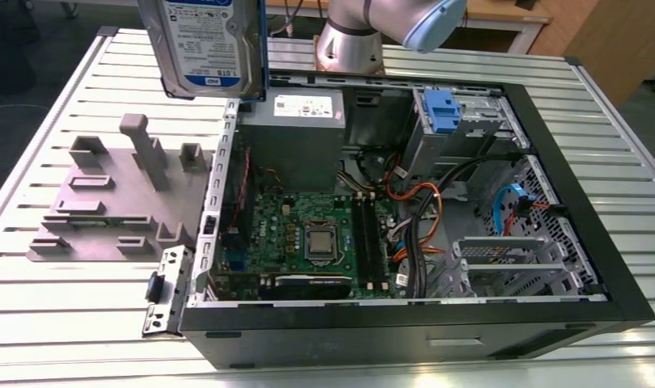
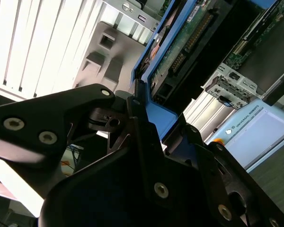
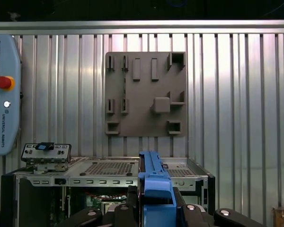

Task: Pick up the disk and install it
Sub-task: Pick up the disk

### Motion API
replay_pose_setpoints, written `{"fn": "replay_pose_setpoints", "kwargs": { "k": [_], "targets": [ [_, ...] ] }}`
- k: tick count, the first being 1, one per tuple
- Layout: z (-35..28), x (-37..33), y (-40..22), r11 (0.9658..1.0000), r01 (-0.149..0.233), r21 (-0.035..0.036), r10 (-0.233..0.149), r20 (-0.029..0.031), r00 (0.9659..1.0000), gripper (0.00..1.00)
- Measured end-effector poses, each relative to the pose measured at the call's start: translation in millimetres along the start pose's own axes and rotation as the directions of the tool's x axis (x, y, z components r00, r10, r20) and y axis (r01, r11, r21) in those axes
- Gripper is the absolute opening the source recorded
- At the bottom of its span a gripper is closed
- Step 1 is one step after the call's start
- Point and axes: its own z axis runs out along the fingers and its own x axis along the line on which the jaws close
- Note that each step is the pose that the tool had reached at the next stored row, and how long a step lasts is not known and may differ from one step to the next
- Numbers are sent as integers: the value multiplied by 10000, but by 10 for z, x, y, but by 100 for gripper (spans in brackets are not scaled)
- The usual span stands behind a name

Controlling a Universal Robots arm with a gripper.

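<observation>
The disk (image 1: 204, 48), a silver hard drive with a white-and-blue label in a blue carrier, hangs upright in the air. It is above the far corner of the open computer case (image 1: 414, 210), toward the exterior view's left. In both wrist views my gripper (image 3: 155, 201) is shut on the blue carrier's end (image 3: 154, 182), with a black finger (image 3: 130, 203) on each side. The second wrist view shows the disk's green circuit-board side (image 2: 189, 38) running away from the gripper (image 2: 149, 120).
A grey fixture plate (image 1: 111, 202) with raised blocks lies on the slatted metal table (image 1: 47, 323), left of the case. Inside the case are a grey power-supply box (image 1: 295, 137), a motherboard (image 1: 306, 234), cables, and a drive bay with a blue bracket (image 1: 441, 109). The arm's base (image 1: 355, 40) stands behind it.
</observation>
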Motion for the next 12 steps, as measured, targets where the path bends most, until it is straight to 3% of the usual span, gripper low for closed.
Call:
{"fn": "replay_pose_setpoints", "kwargs": {
  "k": [12],
  "targets": [
    [0, 27, -2, 10000, 2, 0, -2, -4, 10000, 36]
  ]
}}
